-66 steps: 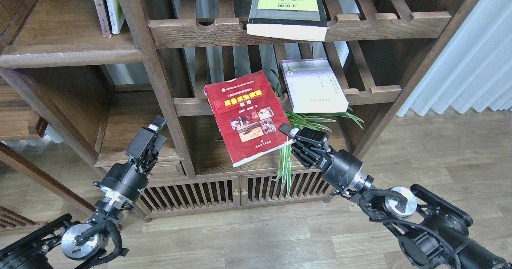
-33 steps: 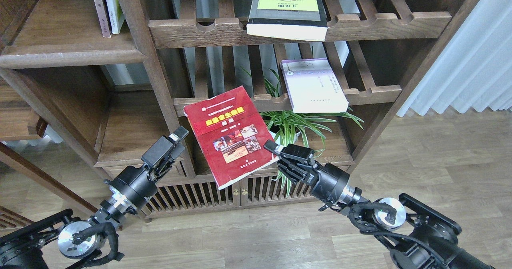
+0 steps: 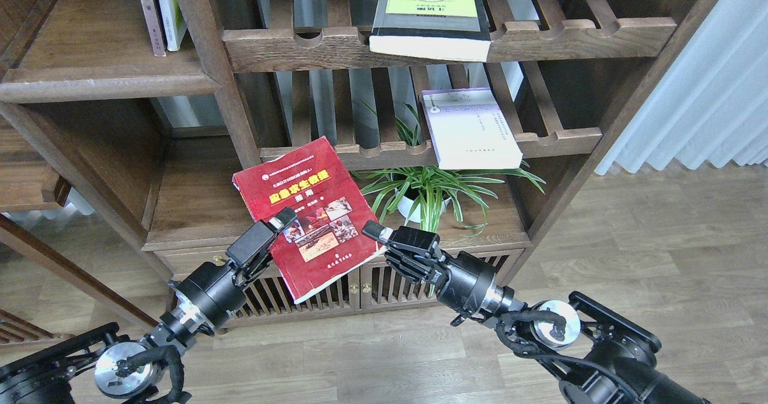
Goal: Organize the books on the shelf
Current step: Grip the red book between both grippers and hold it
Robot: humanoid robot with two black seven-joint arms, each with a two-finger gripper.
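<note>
Red-covered paperback (image 3: 306,212): held in mid-air before the cabinet, pinched at its right edge by the right gripper (image 3: 377,236); left gripper (image 3: 277,224) at its left edge, grip indeterminable. Judged light, floppy; best gripped near the spine.

Red book (image 3: 306,212) has yellow title lettering and little photos, the lavender-white one (image 3: 471,131) is plain, black book (image 3: 429,17) has a yellow-green panel, dark-brown shelf (image 3: 102,77), green plant (image 3: 432,188).

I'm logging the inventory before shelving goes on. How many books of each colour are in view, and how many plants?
Red book: 1
Lavender-white book: 1
Black and yellow-green book: 1
Upright books, top left: 2
Potted plant: 1
Total: 6
</note>
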